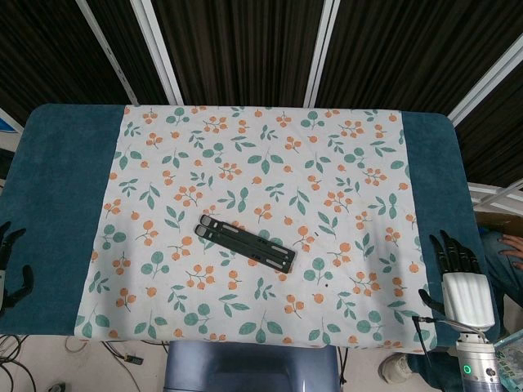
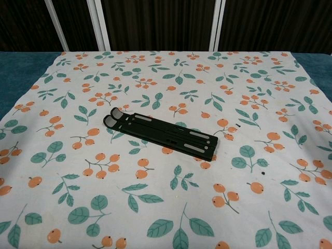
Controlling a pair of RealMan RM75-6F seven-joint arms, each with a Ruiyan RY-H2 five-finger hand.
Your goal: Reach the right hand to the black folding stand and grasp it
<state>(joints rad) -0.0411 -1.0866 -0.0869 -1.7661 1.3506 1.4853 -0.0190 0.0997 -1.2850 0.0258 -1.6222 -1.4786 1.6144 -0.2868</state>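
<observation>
1. Fingers of the right hand [image 1: 459,273] are dark, slightly apart and pointing up the picture, holding nothing. In the head view this hand hovers at the right edge of the table [image 1: 65,212], near its front right corner, over the teal covering and just beside the floral cloth [image 1: 261,180].

2. Also in the head view, the left hand [image 1: 11,265] shows only partly at the left edge of the table, near the front. A few dark fingertips are visible, apart and empty; the rest is cut off.

3. The black folding stand [image 1: 246,242] lies flat and folded near the middle of the cloth, a little toward the front edge. It runs diagonally, one end toward the back left, the other toward the front right. It is well apart from both hands.

4. In the chest view, neither hand appears. The black folding stand [image 2: 161,134] lies at the centre of the floral cloth [image 2: 259,78], rounded hinge ends toward the left, nothing touching it.

5. Judgement: the reach has not begun, so the task is at its first step. The next move likely calls for the right hand to travel inward toward the stand's nearer, front-right end, then lower with fingers spread across its narrow width, because the flat bar offers little height to grip.
</observation>
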